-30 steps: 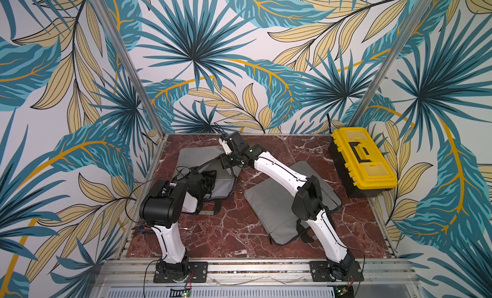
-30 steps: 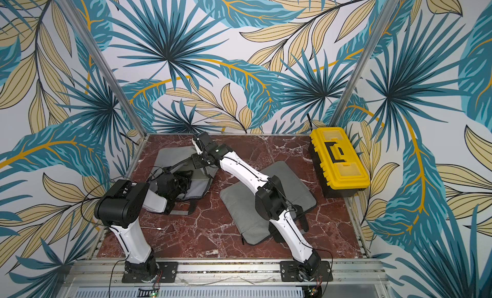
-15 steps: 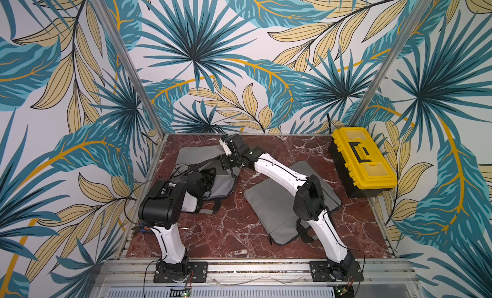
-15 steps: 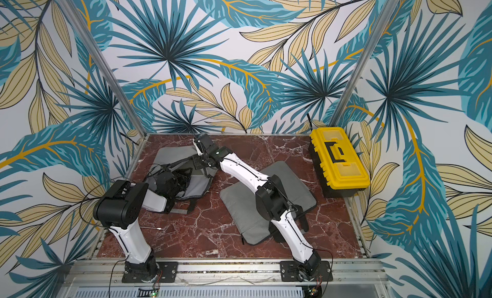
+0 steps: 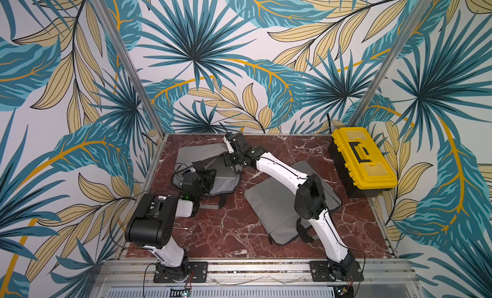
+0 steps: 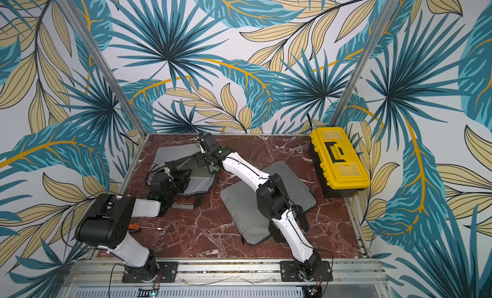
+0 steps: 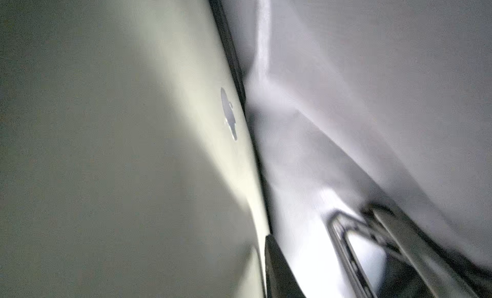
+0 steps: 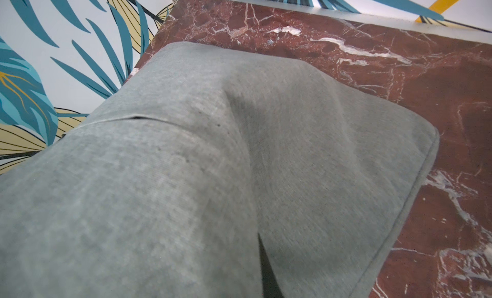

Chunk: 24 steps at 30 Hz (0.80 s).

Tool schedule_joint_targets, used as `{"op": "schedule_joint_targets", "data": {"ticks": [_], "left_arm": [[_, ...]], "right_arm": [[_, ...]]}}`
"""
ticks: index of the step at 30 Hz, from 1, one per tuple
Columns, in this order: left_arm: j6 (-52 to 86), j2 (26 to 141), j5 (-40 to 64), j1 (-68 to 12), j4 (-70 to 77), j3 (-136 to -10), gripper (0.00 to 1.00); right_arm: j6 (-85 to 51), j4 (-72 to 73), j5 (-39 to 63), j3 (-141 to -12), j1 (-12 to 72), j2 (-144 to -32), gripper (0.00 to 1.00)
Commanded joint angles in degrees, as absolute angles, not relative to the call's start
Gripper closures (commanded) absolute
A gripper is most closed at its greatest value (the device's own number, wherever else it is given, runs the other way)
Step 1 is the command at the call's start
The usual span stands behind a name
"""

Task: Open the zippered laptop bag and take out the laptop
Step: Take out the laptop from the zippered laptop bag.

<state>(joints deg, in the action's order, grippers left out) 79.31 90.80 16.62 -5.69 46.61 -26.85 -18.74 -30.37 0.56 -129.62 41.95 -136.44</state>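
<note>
2 grippers on laptop bag (image 5: 195, 155): right gripper (image 5: 228, 161) pinches flap (image 8: 186, 150); left gripper (image 5: 209, 177) by laptop (image 7: 106, 150), state unclear.

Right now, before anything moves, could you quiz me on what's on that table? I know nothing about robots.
1. True or false: the silver laptop already lies outside the grey laptop bag.
2. What stands by the right wall? A) yellow toolbox B) red bucket C) cardboard box
3. Which gripper pinches the bag's flap and holds it up?

Key: 1 false, it is inside the bag; 2 A; 3 the right gripper.
</note>
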Motion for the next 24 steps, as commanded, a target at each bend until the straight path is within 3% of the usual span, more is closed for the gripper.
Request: {"op": "schedule_joint_targets", "data": {"ticks": [1,24], "left_arm": [[77.7,83.3,16.7,-4.9,47.4,-26.1,1.0],[75.1,43.5,17.1,-4.9,7.6,-19.1,1.0]], "right_arm": [[-21.7,-26.9,-0.5,-128.8,39.2,-136.3,1.0],[-29.2,-22.5,2.0,-144.6,36.0,-150.4,0.97]]}}
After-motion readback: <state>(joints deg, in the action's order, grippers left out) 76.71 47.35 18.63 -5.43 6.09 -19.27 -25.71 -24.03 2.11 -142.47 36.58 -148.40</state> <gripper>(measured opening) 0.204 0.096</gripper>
